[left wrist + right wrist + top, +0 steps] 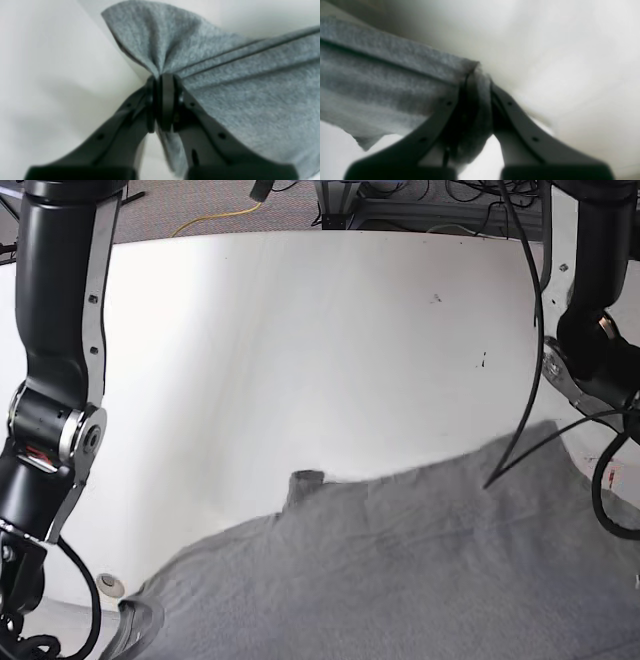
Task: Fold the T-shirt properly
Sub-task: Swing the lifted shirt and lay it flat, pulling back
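T-shirt [400,570]: heather-grey knit, spread across the near part of the white table [300,350], upper edge lifted and stretched between both arms.
Left gripper [163,105]: clamped tight on a bunched corner of cloth, fabric fanning out above the jaws.
Right gripper [476,100]: closed on a folded edge, grey knit wrapped over and between the jaws.
Handling: soft, limp, light; sags and pleats under its own weight, likely to drag on the table rather than slide cleanly.
Where to hold: at hems, corners or seams, taking all layers together; pinches in mid-panel likely to lift only one layer and wrinkle the fold.
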{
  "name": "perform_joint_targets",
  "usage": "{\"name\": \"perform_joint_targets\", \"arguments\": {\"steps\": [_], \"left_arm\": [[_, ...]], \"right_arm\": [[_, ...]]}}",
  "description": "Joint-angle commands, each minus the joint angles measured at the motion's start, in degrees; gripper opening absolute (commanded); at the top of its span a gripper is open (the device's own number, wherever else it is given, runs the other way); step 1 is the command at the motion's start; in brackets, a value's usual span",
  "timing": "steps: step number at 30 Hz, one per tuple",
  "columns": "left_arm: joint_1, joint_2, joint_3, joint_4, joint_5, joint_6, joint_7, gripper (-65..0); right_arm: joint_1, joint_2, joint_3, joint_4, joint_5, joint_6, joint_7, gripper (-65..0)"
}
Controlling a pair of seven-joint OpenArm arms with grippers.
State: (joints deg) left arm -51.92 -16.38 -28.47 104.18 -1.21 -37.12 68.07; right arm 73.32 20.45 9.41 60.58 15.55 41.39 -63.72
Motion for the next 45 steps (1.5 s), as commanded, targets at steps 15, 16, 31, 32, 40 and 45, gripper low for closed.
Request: {"name": "perform_joint_targets", "arguments": {"steps": [15, 16, 31, 32, 40, 45], "left_arm": [[3.79, 0.25, 3.63, 4.61, 3.54, 0.6, 0.63, -65.0], [5.55, 0.25, 3.63, 5.14, 3.54, 0.6, 0.63, -65.0], [28.49, 5.88, -1.29, 7.86, 3.37, -2.13, 0.28, -65.0], [29.46, 5.88, -1.47, 7.86, 3.37, -2.88, 0.28, -65.0], [40.36, 7.37, -1.73, 7.86, 3.45, -2.88, 0.28, -65.0], [47.04, 7.46, -1.73, 7.95, 3.45, -2.88, 0.28, -65.0]], "right_arm": [[-8.13, 5.09, 0.83, 15.86, -3.2, -1.39, -8.14, -65.0], [-10.59, 5.18, 1.36, 17.8, -3.2, -1.39, -8.41, -65.0], [-44.35, 1.57, 12.44, 35.99, -3.11, -1.39, -8.76, -65.0], [-45.76, 1.49, 12.7, 36.43, -3.11, -1.39, -8.76, -65.0], [-57.01, -1.68, 16.13, 41.89, -3.11, -1.39, -8.76, -65.0], [-62.9, -2.91, 16.3, 43.91, -3.11, -1.39, -8.76, -65.0]]}}
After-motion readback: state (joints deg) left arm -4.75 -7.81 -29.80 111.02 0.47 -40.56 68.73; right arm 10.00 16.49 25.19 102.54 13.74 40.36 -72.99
